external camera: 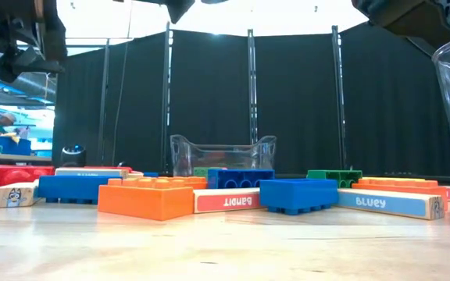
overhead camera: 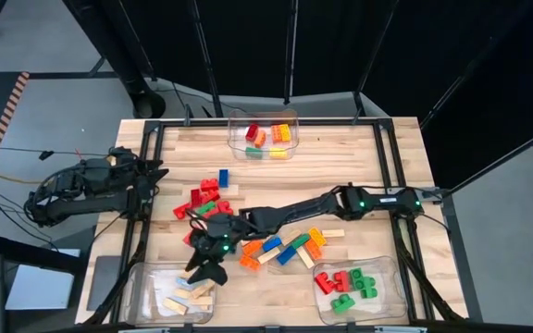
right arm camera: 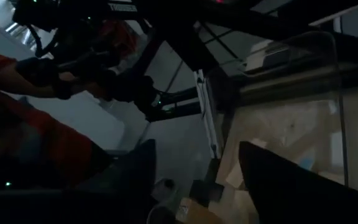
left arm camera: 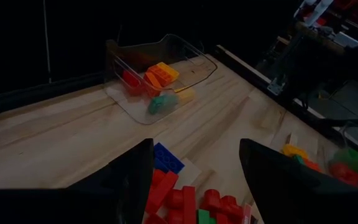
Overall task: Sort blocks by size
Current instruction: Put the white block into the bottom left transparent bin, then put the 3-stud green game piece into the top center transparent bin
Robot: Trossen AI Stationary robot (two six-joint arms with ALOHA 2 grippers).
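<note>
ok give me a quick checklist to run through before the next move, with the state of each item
1. Right gripper over the bin of wooden bars, at its rim: ok.
2. Right fingers apart, nothing visible between them in the right wrist view: ok.
3. Wooden bars lying inside that bin: ok.
4. Left gripper open, parked at the table's left edge, away from the loose blocks: ok.
5. Loose blocks left to sort in mid table: not ok, many remain.
6. Whether a bar has just dropped in: cannot tell.
</note>
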